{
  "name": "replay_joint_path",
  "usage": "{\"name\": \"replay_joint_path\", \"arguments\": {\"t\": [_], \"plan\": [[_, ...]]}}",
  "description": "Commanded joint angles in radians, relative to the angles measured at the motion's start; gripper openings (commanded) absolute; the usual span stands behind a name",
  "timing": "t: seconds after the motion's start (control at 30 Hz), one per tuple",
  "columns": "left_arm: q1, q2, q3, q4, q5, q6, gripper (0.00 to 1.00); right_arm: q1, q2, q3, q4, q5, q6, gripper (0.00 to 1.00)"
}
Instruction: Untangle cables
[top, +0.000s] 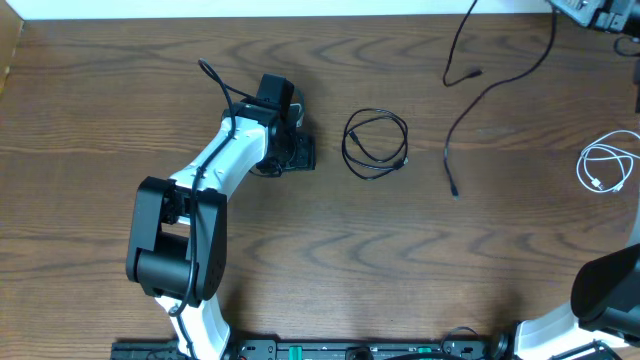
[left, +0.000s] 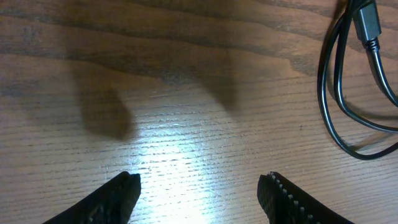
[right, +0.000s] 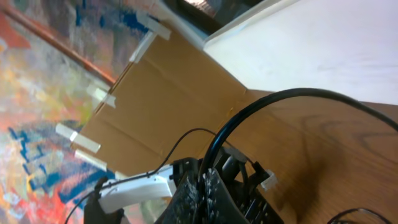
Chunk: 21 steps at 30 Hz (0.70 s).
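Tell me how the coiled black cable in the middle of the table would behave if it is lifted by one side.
The black cable is thin and lies in loose loops, so it would probably sag and uncoil rather than keep its shape. It looks light and should slide easily on the smooth table. Its plug may swing down.

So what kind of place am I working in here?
Probably a robotics lab test bench: a wood-grain table, a cardboard panel at its edge, plus a coiled black cable and a white cable laid out loose.
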Motion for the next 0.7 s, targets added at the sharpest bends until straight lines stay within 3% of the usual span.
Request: {"name": "replay_joint_path", "arguments": {"t": [0.0,0.4,0.67], "plan": [[0.003,0.013,-0.004,-0.003,-0.013,-0.002,0.66,-0.018,-0.007,0.006,-0.014,-0.015,-0.016,0.02],[0.003,0.013,-0.004,-0.003,-0.013,-0.002,0.66,-0.048,-0.055,0.006,-0.114,-0.013,-0.063,0.02],[0.003,0.013,-0.004,-0.003,-0.013,-0.002,0.66,-0.105,-0.207,0.006,-0.668,0.241,-0.480,0.01]]}}
